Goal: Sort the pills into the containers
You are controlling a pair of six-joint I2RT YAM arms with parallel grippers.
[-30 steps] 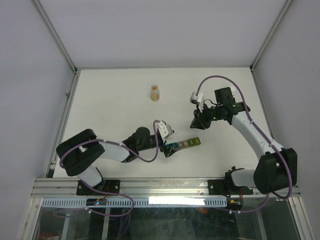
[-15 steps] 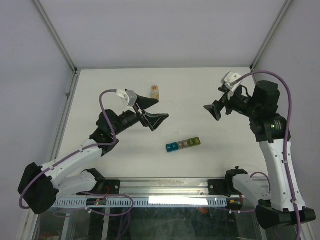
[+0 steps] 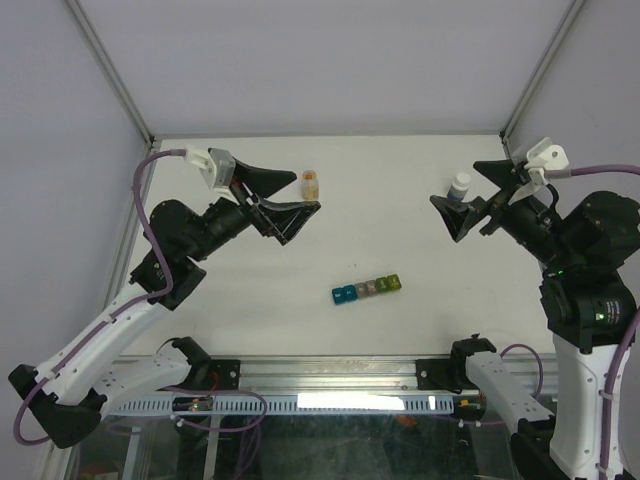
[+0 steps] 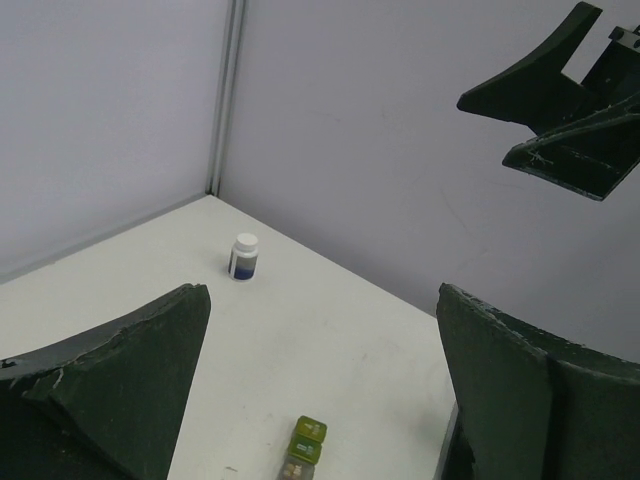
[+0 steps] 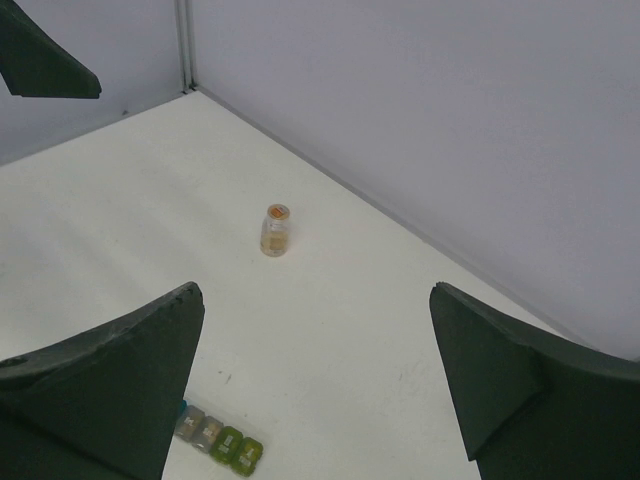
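The containers (image 3: 367,288) are a strip of six joined cells, blue to yellow-green, lying on the white table in front of the middle with their lids down. They also show at the bottom of both wrist views, the containers (image 4: 305,448) and the containers (image 5: 218,441). The pills are too small to make out singly. My left gripper (image 3: 306,191) hangs high over the left back of the table, open and holding nothing. My right gripper (image 3: 453,184) hangs high at the right, open and holding nothing too. Both are well away from the strip. In the wrist views, the left gripper (image 4: 322,292) and the right gripper (image 5: 316,292) stand wide apart.
A small orange-tinted bottle (image 3: 311,185) stands upright at the back middle, also seen as the orange-tinted bottle (image 5: 274,230). A white-capped dark bottle (image 3: 459,186) stands at the back right, also seen as the white-capped bottle (image 4: 243,257). Grey walls and frame rails enclose the table (image 3: 400,230).
Both arms have risen and drawn back from the strip toward their own sides. The right gripper went from nearly shut to open. The white-capped bottle now shows standing on the table.
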